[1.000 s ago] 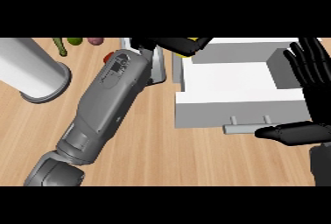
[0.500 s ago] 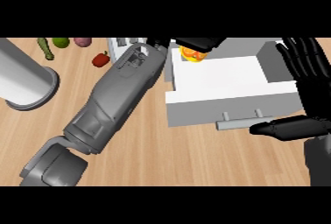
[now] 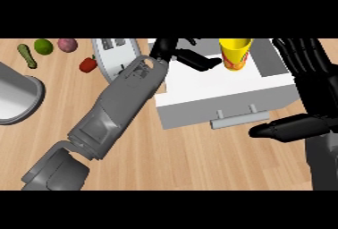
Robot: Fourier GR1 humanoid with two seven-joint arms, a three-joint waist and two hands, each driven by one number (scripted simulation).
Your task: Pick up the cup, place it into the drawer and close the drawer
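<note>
A yellow cup (image 3: pixel 235 53) stands upright inside the open white drawer (image 3: pixel 198 85), toward its back right. My left forearm crosses the counter from the lower left, and my left hand (image 3: pixel 179 53) hovers over the drawer's back left. Its fingers (image 3: pixel 201 61) stretch toward the cup and stop just short of it, so the hand is open and holds nothing. The drawer's front carries a grey handle (image 3: pixel 238 118). My right hand (image 3: pixel 310 76) rests open at the view's right edge, fingers up, with its thumb (image 3: pixel 280 129) beside the drawer's front right corner.
A grey pot (image 3: pixel 16 96) sits at the left edge. Along the back left lie a green cucumber (image 3: pixel 27 56), a lime (image 3: pixel 43 45), a reddish-purple vegetable (image 3: pixel 67 44) and a red pepper (image 3: pixel 88 65). A grey-white appliance (image 3: pixel 113 50) stands beside the drawer.
The left hand carried the cup over the drawer and has let go; the cup now stands alone in the drawer. The right hand has barely moved.
</note>
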